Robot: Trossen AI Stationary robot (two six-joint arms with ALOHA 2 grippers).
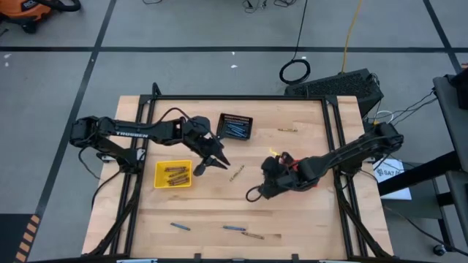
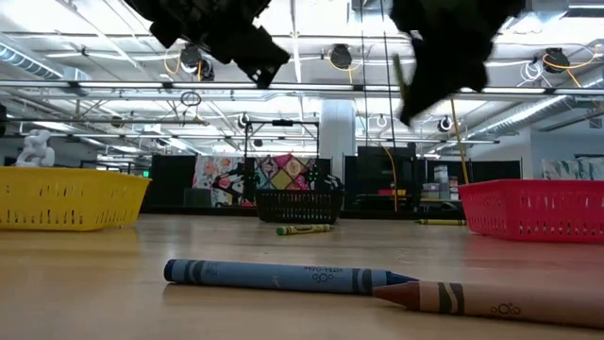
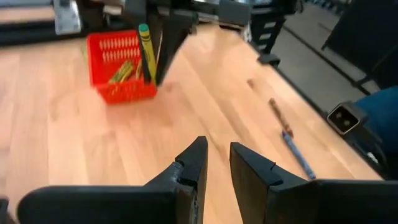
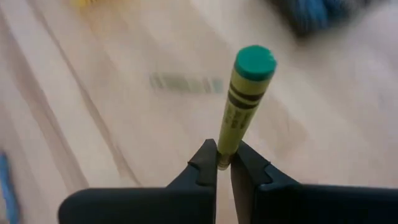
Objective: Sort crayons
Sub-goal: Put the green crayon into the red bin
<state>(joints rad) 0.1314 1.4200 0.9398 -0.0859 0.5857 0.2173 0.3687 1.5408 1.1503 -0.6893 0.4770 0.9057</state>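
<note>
Crayons are lying scattered across my table [image 1: 307,212]: blue ones are filling the black basket [image 1: 235,126], tan ones are sitting in the yellow basket [image 1: 172,174], and olive ones are showing in the red basket [image 3: 121,67]. I am gripping one olive-yellow crayon [image 4: 244,99] with the right gripper [image 4: 224,163], its fingers pinched tight on the lower end so it is sticking up, close to the red basket at mid-table. My left gripper [image 3: 216,163] is hovering just beside the yellow basket with its fingers parted by a narrow gap, holding nothing. Near the front edge, a blue crayon [image 2: 283,276] is lying tip to tip with a brown crayon [image 2: 491,298].
</note>
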